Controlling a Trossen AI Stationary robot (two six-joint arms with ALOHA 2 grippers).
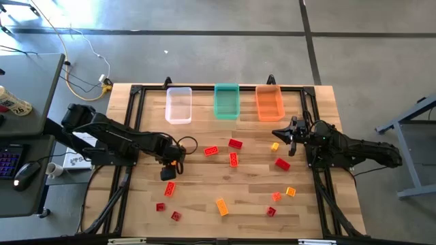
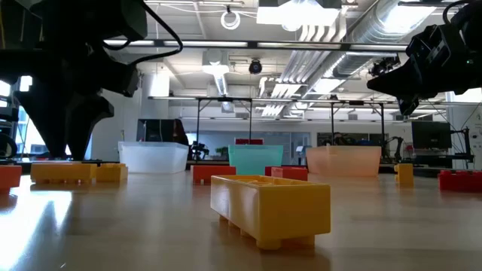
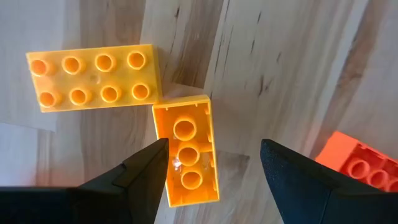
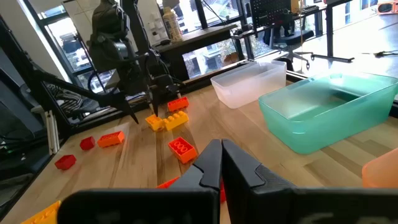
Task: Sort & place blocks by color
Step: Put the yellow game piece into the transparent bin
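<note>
Your left gripper [image 3: 214,165] has its fingers spread apart, straddling a small yellow studded plastic brick [image 3: 186,152] lying hollow side up on the wooden bench [image 3: 286,68]; a longer yellow studded brick [image 3: 93,78] touches its corner. The remaining red, orange and yellow bricks [image 1: 234,158] lie scattered mid-bench. Your right gripper [image 4: 221,163], fingers pressed together and empty, hangs near the orange plastic bin [image 1: 269,103].

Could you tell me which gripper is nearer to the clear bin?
Left. The left gripper is open over yellow blocks, just ahead of the clear bin. The right gripper is shut, in front of the orange bin.
</note>
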